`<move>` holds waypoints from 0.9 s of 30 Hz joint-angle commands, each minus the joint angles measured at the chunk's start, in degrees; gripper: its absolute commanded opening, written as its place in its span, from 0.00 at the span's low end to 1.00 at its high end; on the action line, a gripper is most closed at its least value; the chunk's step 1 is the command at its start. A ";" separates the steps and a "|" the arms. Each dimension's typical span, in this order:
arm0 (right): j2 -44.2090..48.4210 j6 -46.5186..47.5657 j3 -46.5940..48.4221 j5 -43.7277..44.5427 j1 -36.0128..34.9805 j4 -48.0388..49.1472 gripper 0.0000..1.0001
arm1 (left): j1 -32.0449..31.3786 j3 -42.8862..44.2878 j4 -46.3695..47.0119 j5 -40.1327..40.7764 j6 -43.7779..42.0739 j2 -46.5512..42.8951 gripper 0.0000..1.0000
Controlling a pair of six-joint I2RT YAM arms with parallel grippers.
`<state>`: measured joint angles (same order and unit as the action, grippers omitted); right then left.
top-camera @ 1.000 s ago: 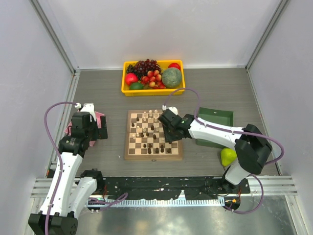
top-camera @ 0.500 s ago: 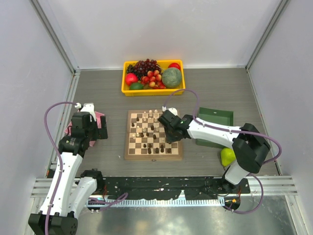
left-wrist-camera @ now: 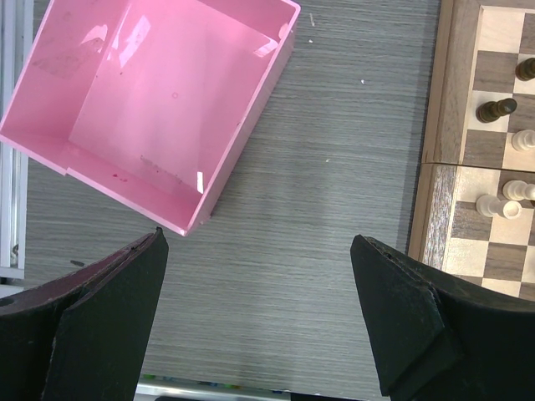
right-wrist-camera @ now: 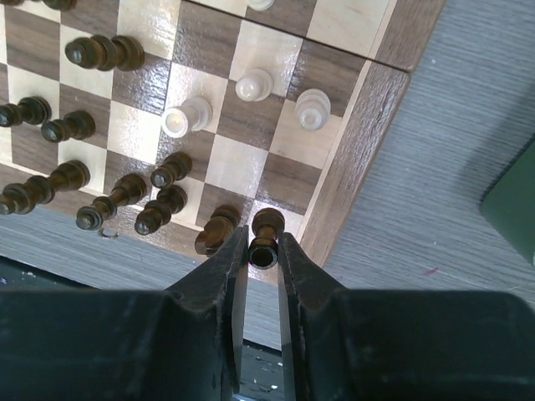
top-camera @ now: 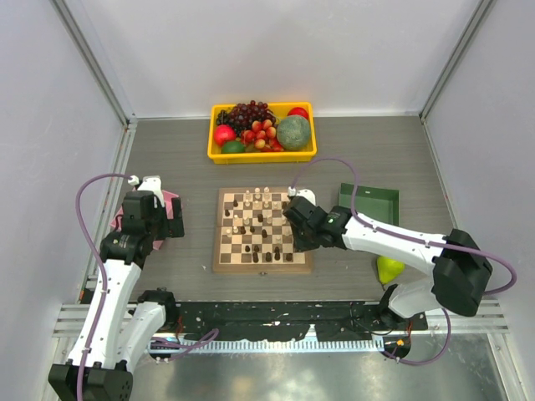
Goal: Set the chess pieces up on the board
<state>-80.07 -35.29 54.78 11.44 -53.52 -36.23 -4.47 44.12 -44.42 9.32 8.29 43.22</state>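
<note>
The chessboard (top-camera: 222, 257) lies in the middle of the table with cream and dark chess pieces (top-camera: 251, 222) scattered on it. My right gripper (top-camera: 297, 245) is over the board's near right corner, shut on a dark brown rook (right-wrist-camera: 266, 238) that hangs above the corner square. Other dark pieces (right-wrist-camera: 159, 209) stand in a row beside it, and cream pawns (right-wrist-camera: 251, 84) stand farther in. My left gripper (left-wrist-camera: 259, 276) is open and empty over bare table left of the board's edge (left-wrist-camera: 435, 159).
A pink tray (left-wrist-camera: 150, 100) sits under my left arm. A green tray (top-camera: 372, 205) and a green pear (top-camera: 389, 267) lie right of the board. A yellow bin of fruit (top-camera: 261, 129) stands at the back.
My right gripper has moved toward the near right corner of the board with the dark rook. The left arm has not moved.
</note>
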 commanded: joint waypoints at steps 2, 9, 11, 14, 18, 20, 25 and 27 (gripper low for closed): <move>-0.08 -0.93 -1.61 -0.45 -0.97 1.86 0.19 | 0.25 2.29 0.92 -0.62 -0.65 0.11 0.99; -0.52 -0.40 -2.14 -1.07 -1.15 2.38 0.19 | 0.25 2.29 0.83 -0.18 -0.65 0.11 0.99; -0.78 0.13 -2.31 -1.86 -1.15 2.83 0.19 | 0.25 2.29 0.92 -0.18 -0.65 0.37 0.99; -1.58 0.22 -2.40 -2.12 -1.41 2.57 0.18 | 0.25 2.29 0.74 -0.27 -0.65 0.37 0.99; -1.49 0.22 -2.67 -2.13 -1.59 2.48 0.17 | 0.25 2.29 0.83 -0.18 -0.65 0.28 0.99; -1.49 0.22 -2.84 -2.13 -1.59 2.39 0.17 | 0.25 2.29 0.83 -0.18 -0.65 0.55 0.99; -1.75 0.22 -3.45 -1.86 -1.59 2.39 0.16 | 0.16 2.29 0.74 -0.01 -0.65 0.55 0.99; -1.84 0.31 -3.46 -1.95 -1.68 2.56 0.17 | 0.16 2.29 0.66 -0.01 -0.65 0.37 0.99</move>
<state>-81.78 -35.22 51.51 9.21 -54.72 -34.70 -4.47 44.14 -44.42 9.21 8.29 43.77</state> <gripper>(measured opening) 0.232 0.991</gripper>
